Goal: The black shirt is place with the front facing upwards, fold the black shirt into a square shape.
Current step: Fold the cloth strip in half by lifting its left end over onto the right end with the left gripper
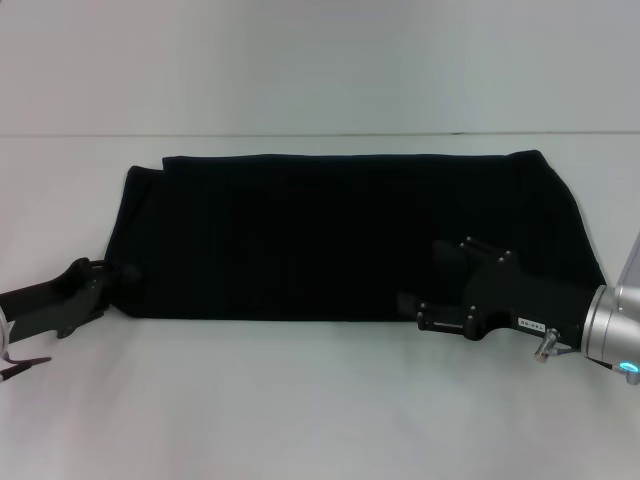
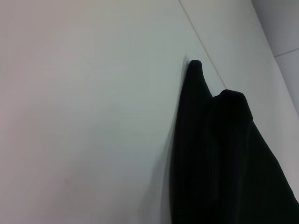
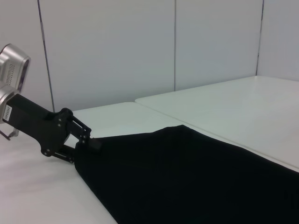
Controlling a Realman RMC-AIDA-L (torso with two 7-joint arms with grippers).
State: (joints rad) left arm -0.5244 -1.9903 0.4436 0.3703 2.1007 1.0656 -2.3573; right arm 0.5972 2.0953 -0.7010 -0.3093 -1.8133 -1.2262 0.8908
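Observation:
The black shirt (image 1: 340,235) lies on the white table (image 1: 320,400) as a long flat band, plain black side up, no lettering showing. My left gripper (image 1: 108,278) is at the band's near left corner. In the right wrist view the left gripper (image 3: 93,143) is closing on that corner of the shirt (image 3: 187,177). My right gripper (image 1: 408,300) rests at the shirt's near edge, right of the middle, over the cloth. The left wrist view shows mostly bare white table, and the shirt (image 2: 224,163) on the right side, with two raised tips of cloth.
The white table has a seam line (image 1: 320,135) running behind the shirt. A white panelled wall (image 3: 140,46) stands beyond the table. Bare table surface lies in front of the shirt and on both sides.

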